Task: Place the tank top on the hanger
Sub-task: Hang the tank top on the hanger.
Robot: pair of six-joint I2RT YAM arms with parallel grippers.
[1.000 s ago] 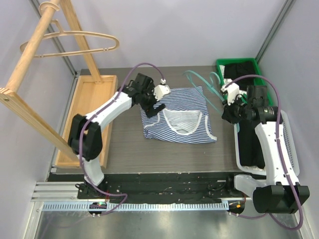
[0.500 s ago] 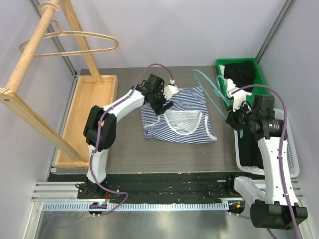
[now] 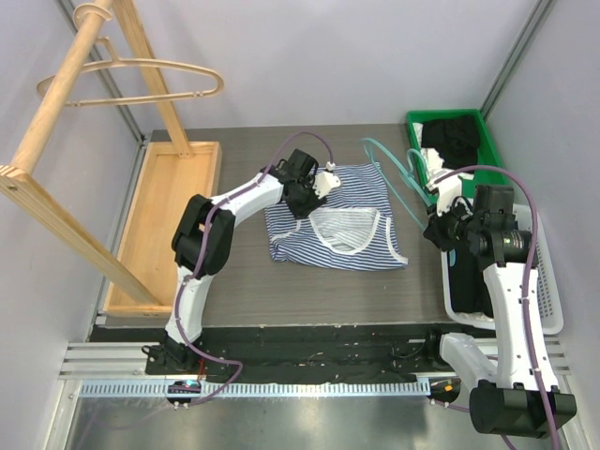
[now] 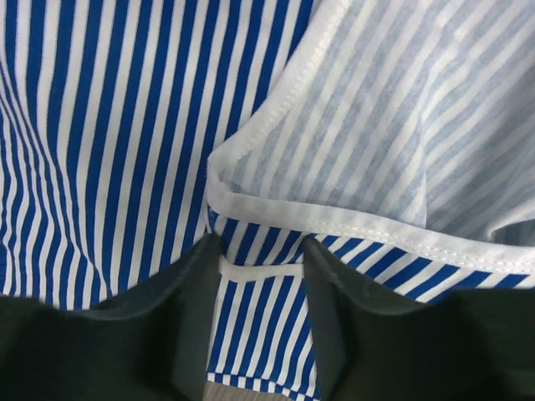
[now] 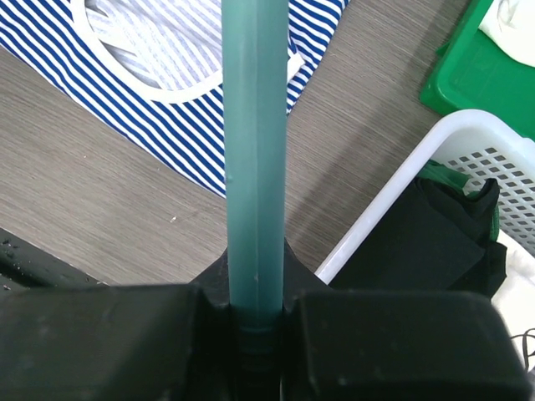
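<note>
I find no readable text, label, brand, number or sign in any of my views. The tank top (image 3: 366, 192) shows only stripes and plain white trim; the hanger (image 5: 255, 167) is plain teal, unmarked.

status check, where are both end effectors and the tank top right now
Left end effector open, straddling the tank top at its white trim. Right end effector shut on the hanger, beside the top. Hanger not yet in the top.
</note>
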